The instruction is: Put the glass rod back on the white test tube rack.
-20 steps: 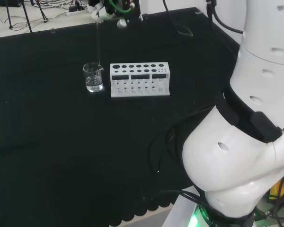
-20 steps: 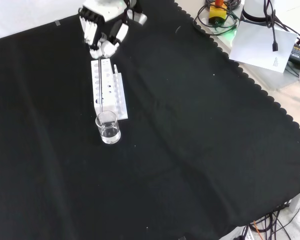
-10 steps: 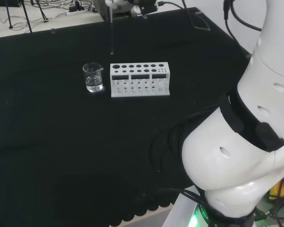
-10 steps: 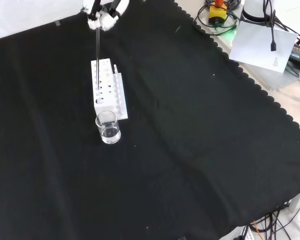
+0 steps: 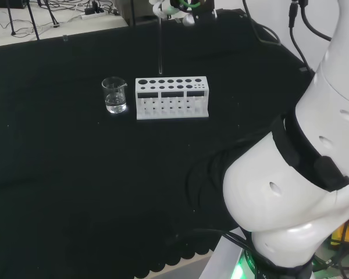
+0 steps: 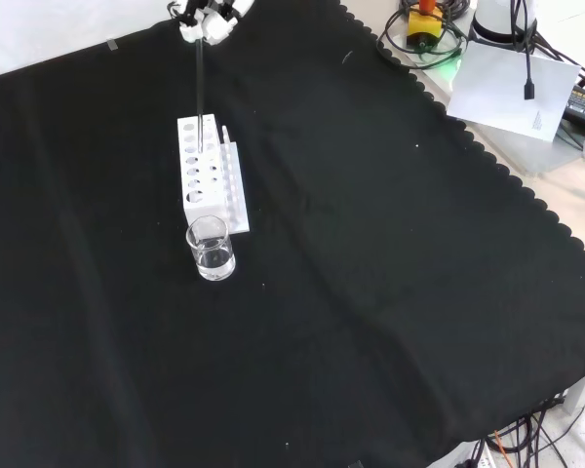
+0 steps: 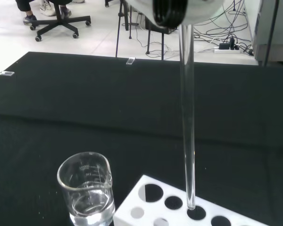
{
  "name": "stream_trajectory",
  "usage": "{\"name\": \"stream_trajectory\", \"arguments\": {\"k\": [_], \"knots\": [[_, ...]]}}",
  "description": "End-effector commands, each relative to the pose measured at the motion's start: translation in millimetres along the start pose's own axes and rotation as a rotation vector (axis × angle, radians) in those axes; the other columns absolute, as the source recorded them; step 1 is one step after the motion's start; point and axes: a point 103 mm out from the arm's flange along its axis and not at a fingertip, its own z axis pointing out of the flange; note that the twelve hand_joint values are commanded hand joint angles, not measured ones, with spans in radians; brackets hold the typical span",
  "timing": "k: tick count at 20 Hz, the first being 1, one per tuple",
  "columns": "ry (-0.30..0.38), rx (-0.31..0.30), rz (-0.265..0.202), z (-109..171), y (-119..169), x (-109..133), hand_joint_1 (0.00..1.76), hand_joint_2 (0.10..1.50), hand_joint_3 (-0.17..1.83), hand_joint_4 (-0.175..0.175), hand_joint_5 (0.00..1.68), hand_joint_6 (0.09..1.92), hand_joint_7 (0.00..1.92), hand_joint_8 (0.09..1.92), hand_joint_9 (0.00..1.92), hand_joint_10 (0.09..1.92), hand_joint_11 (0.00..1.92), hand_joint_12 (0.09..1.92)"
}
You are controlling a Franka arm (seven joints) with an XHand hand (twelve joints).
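Glass rod (image 5: 160, 43) carried right from over the beaker (image 5: 114, 95), hand (image 6: 207, 18) pinching its top, tip hanging just above the white rack's (image 5: 171, 97) left holes in the head view.

In the head view, the beaker (image 5: 114, 96) stands just left of the rack (image 5: 172, 97), with the rod (image 5: 160, 46) hanging above the rack.

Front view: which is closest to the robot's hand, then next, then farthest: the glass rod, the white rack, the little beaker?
1. Glass rod, held in the hand, hanging down.
2. White test tube rack, below the rod's tip.
3. Beaker with clear liquid, in front of the rack.
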Motion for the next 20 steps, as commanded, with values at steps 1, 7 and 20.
{"name": "stream_trajectory", "arguments": {"k": [1, 7, 20], "knots": [[-0.014, -0.001, -0.006, 0, -12, 6, 1.3, 0.93, 0.28, -0.175, 1.07, 0.61, 1.13, 1.11, 1.68, 0.85, 1.65, 0.68], [-0.002, 0.002, -0.023, 6, -10, 14, 1.3, 0.93, 0.28, -0.175, 1.07, 0.61, 1.13, 1.11, 1.68, 0.85, 1.65, 0.68], [0.012, 0.026, -0.022, 19, 2, 20, 1.3, 0.93, 0.28, -0.175, 1.07, 0.6, 1.13, 1.11, 1.67, 0.85, 1.65, 0.68]]}}
